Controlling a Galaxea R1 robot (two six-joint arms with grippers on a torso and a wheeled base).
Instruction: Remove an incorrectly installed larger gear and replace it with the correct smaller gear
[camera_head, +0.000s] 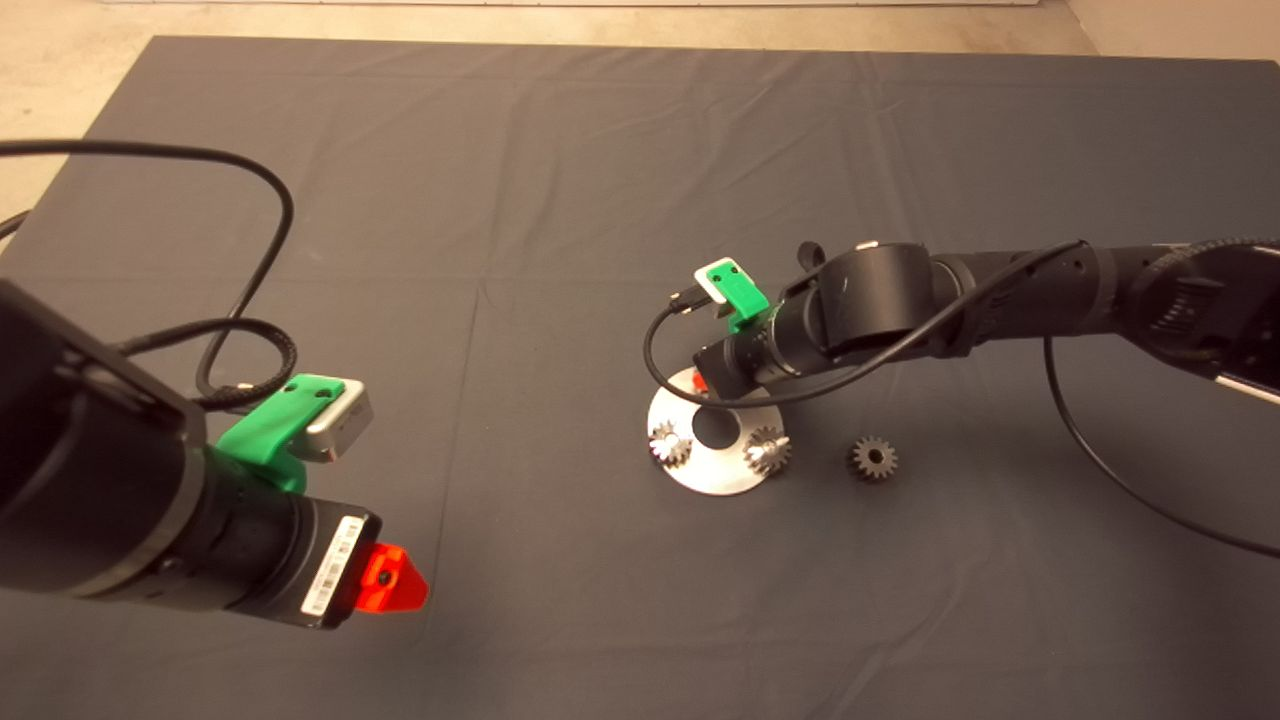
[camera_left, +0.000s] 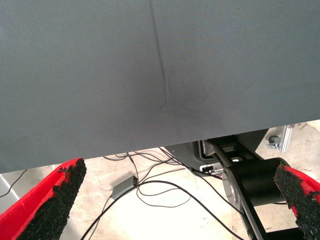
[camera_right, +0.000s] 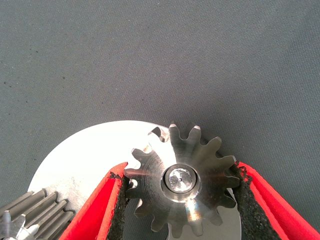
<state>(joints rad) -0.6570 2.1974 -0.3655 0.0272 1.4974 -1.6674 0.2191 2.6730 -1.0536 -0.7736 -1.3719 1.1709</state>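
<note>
Two black pads of the right pincer (camera_right: 182, 192) bracket the larger gear (camera_right: 181, 181), one on each flank and touching its teeth, so the pincer reads as clamped on it. That gear sits on a pin, whose bright end shows in its bore, over a round steel plate (camera_right: 85, 160); a grip across the teeth looks chosen so the gear can be drawn straight off the pin. Just beside the pincer, another gear (camera_right: 30, 215) stands on the same plate. From the head view the right arm reaches over the plate (camera_head: 715, 480) and hides the held gear; two shiny gears (camera_head: 670, 445) (camera_head: 768, 450) flank the plate's central hole. Beyond the plate's edge, on the arm's own side, the smaller gear (camera_head: 873, 458) lies flat on the mat (camera_head: 560, 200) covering the counter, near enough to be the next pick, a likely reason for its spot. Well apart, the left pincer (camera_left: 182, 200) waits with fingers (camera_left: 52, 197) spread and empty at the mat's near edge, floor cables showing past it.
</note>
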